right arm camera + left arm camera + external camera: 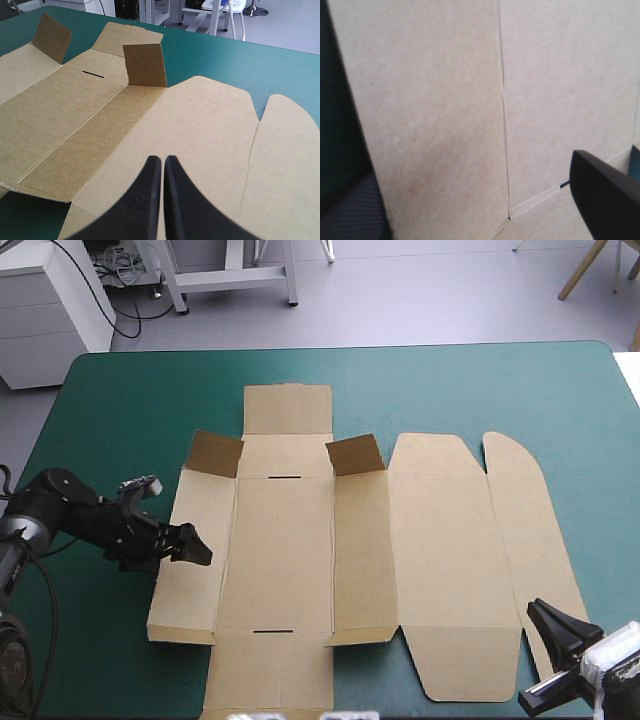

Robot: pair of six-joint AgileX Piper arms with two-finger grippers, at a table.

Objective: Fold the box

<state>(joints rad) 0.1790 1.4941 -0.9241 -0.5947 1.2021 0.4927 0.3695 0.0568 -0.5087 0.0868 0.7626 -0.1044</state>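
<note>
box: the box (285, 550) is basically one flat cut sheet of brown board right now. It lies on the teal-green cover (120, 410), from left of centre out toward the table's right edge.

container status: not a tray yet. The wall panels lie flat and there's only bare board facing up.

raised bits: two small flaps stand up along the far side, the left corner flap (216, 453) and the right corner flap (355, 455). There's one at each side of the middle panel's far end.

end flaps: the far flap (288, 408) and the near flap (270, 672) both lie flat. The near one reaches the table's near edge.

slots: there's a far slot (285, 477) and a near slot (268, 631). Both are short dark cuts on the creases at the two ends of the middle panel.

right half: the lid panel (445, 570) has rounded corners and lies flat. The curved outer flap (530, 530) to its right is flat too.

writing: the board looks like plain brown with crease lines, as far as I can read it.

left gripper: the left gripper (198, 548) sits at the box's left edge, roughly midway between near and far. Its fingers (605, 200) are spread wide, and brown board fills the space between them in the wrist view. Can't tell if they actually touch the board.

right gripper: the right gripper (163, 160) is near the table's near right corner, by the near end of the curved outer flap. It points across the lid panel toward the raised flaps. Its fingers are pressed together into one pointed arch with nothing held.
</note>
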